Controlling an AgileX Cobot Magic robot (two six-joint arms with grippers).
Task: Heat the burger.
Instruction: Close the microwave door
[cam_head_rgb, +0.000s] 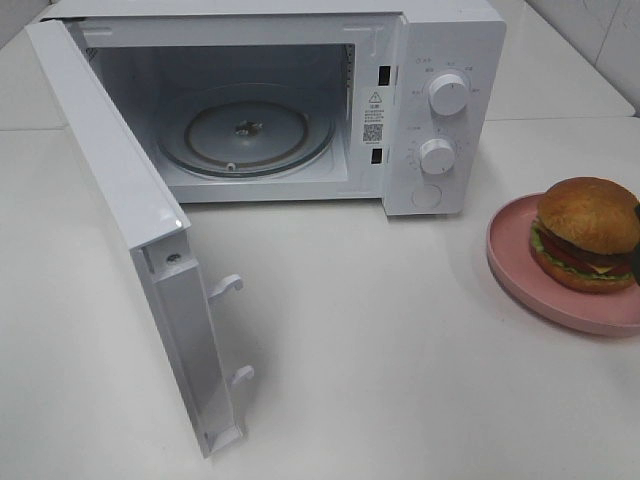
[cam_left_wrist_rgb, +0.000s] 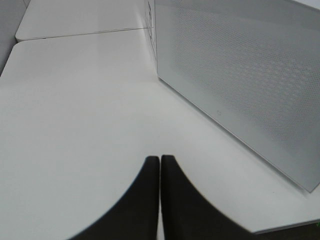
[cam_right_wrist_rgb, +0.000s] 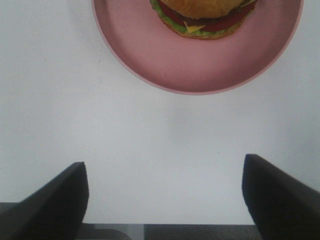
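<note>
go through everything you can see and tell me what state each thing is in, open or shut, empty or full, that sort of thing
microwave door: swung wide open
microwave cavity: empty
glass turntable: in place, nothing on it
burger: sitting on the pink plate, outside the microwave
pink plate: on the table, holding the burger
left pincer: shut, empty
right pincer: open, empty, short of the plate

White table (cam_head_rgb: 400, 340): open microwave (cam_head_rgb: 440, 110) at rear edge, pink plate (cam_head_rgb: 520, 270) at right edge.
</note>
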